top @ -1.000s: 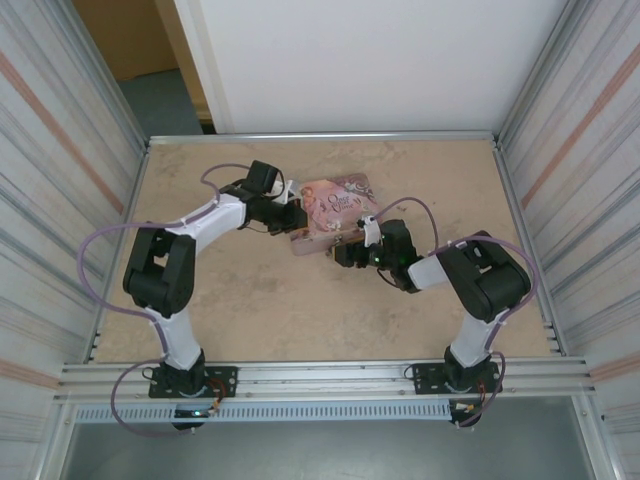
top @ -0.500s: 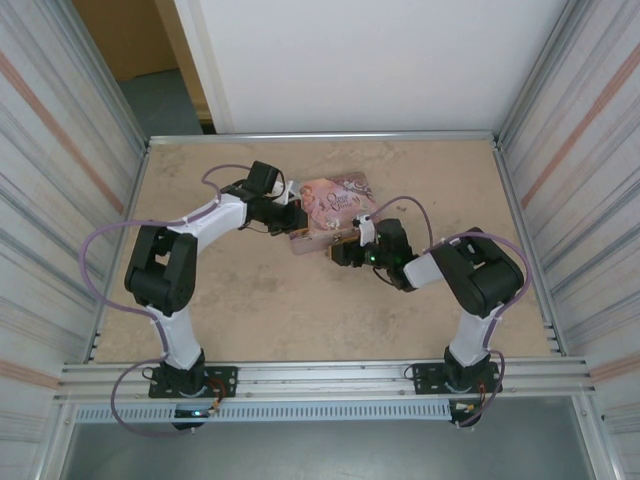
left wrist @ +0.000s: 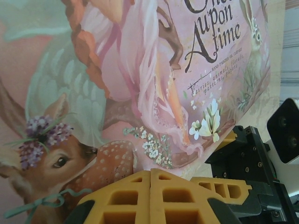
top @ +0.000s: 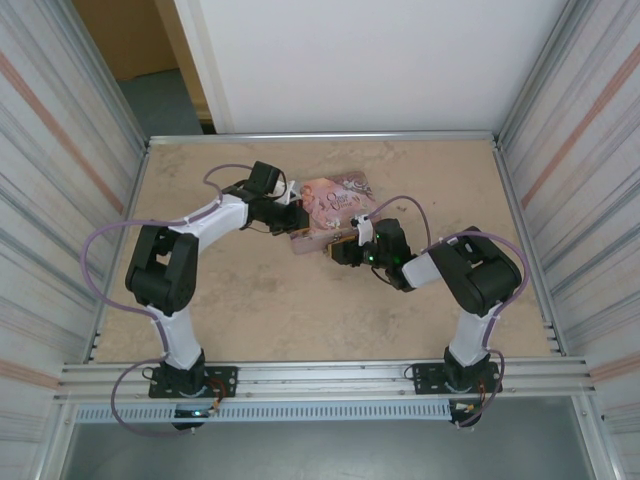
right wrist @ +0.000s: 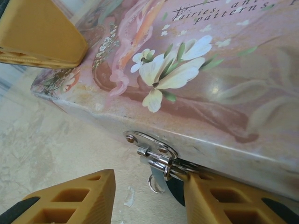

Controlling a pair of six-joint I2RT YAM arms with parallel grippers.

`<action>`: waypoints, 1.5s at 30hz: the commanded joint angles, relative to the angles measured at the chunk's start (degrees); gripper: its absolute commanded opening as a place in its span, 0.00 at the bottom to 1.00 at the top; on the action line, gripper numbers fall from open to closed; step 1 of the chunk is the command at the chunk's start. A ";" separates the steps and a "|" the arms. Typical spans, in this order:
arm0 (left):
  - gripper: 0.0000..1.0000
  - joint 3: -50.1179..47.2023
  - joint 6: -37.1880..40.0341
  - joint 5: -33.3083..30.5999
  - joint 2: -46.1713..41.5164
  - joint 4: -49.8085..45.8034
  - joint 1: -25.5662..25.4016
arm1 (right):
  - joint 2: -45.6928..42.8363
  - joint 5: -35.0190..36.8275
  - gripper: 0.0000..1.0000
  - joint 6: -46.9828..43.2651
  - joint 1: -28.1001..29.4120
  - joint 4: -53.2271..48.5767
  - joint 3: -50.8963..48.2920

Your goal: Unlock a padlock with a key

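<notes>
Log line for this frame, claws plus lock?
left claw shut, tips at pink tin | right claw open, straddling padlock on tin's hasp

The pink tin (top: 335,205) is blocking the middle of the table (top: 290,320). The left gripper (top: 298,222) is sitting over the tin's left end and the right gripper (top: 336,250) is crowding its near edge, where the clasp (right wrist: 152,148) is jutting into the gap between the parted fingers (right wrist: 70,200). The near half of the table between the two arms is lying open, while the corrugated walls (top: 60,160) are closing in both sides.
</notes>
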 commanded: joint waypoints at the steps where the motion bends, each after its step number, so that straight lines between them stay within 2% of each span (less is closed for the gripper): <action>1: 0.00 -1.22 0.45 0.34 1.01 -0.60 -0.80 | 0.60 -3.23 0.40 -2.41 1.01 3.68 1.25; 7: 0.00 -1.66 0.11 0.52 0.88 -0.25 -0.80 | 0.87 -5.25 0.34 -2.34 1.08 7.64 0.48; 15: 0.00 -1.95 0.14 0.43 0.70 -0.16 -0.80 | 0.49 -5.09 0.26 -3.00 1.01 7.77 -0.45; 21: 0.00 -2.14 0.15 0.52 0.71 -0.08 -0.80 | 0.25 -4.62 0.16 -3.25 0.99 7.48 -0.75; 28: 0.00 -2.62 0.04 0.34 0.44 0.10 -0.80 | -0.54 -3.28 0.00 -3.15 1.00 6.59 -1.06; 39: 0.00 -4.76 -0.78 0.06 -0.65 1.24 -0.88 | -2.66 0.85 0.00 0.78 1.05 6.87 -3.06; 45: 0.00 -7.46 -1.89 -0.35 -2.50 1.95 -2.08 | -3.23 5.41 0.00 7.53 1.01 10.62 -5.34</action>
